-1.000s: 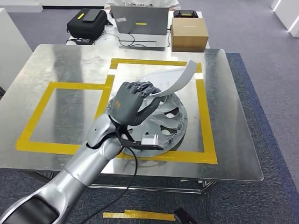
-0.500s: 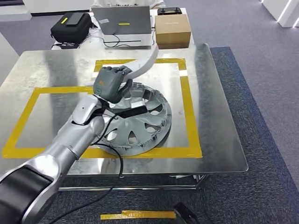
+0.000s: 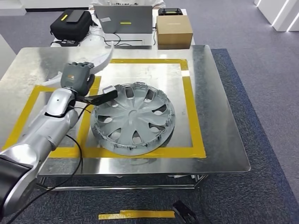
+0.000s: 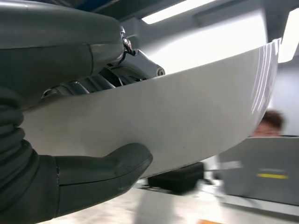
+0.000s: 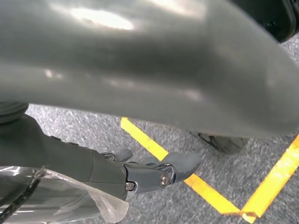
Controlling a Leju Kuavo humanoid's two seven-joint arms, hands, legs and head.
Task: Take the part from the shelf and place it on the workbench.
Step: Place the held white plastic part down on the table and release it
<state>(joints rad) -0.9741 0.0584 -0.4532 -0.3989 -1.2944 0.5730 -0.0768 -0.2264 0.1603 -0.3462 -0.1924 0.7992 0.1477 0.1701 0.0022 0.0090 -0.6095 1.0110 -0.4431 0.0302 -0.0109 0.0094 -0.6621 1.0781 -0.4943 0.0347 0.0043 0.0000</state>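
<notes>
left robot hand (image 3: 75,77) | grips curved white part (image 3: 92,60) (above workbench (image 3: 218,116))

Brushed metal workbench (image 3: 218,116), matt plastic hubcap (image 3: 133,119)

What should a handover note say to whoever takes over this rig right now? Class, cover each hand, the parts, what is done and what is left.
Left hand: grips the white curved part, held above the workbench near the left yellow-taped square.
Right hand: a grey curved surface lies close above its fingers; whether it holds anything is unclear.
Done: the grey hubcap lies flat inside the right taped square.
Left: set the white part down on the workbench and let go.
</notes>
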